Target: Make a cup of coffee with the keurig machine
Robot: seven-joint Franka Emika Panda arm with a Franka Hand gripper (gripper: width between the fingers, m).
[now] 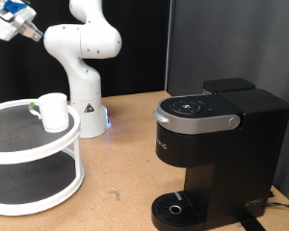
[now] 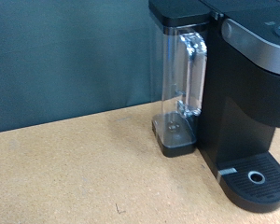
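A: How much of the task can be judged as done?

B: Very little, it seems. The cup is seen on the top tier of the round white stand, at nine o'clock in the exterior view. The keurig machine is at four o'clock, lid shut, and its drip tray is bare.

A: And the gripper?

B: The gripper is raised at eleven o'clock, well apart from both. Its opening cannot be told; nothing is seen held.
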